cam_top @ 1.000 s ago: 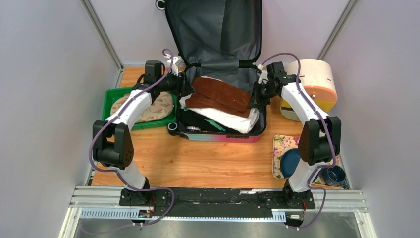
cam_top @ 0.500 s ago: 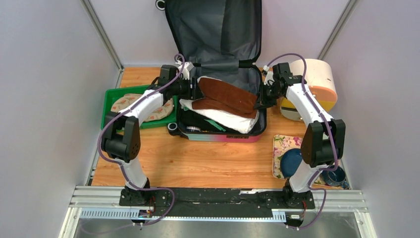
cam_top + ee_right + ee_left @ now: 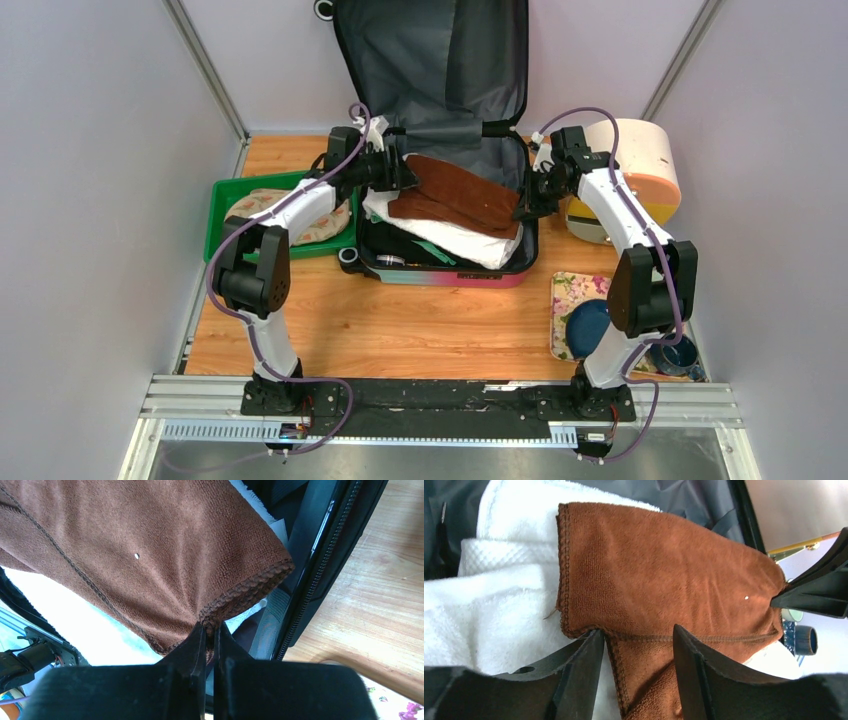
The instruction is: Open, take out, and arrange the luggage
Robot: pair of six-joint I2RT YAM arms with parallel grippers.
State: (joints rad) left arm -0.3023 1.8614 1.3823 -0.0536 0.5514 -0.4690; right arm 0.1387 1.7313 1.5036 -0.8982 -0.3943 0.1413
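One shift: left pincer reached towel.

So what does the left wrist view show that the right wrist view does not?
Left wrist only: the left gripper, open astride the brown towel's hem. Right wrist only: the table, and the right gripper seen pinched shut on the towel's corner. Both: the brown towel, the white towel under it, the luggage rim, the right gripper's tip.

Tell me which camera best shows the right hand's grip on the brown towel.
Right wrist: close up, the right hand pinches the brown towel at a stitched corner. Left wrist shows the opposite edge at the open left hand. Top external shows the whole towel over the luggage, the pinch tiny.
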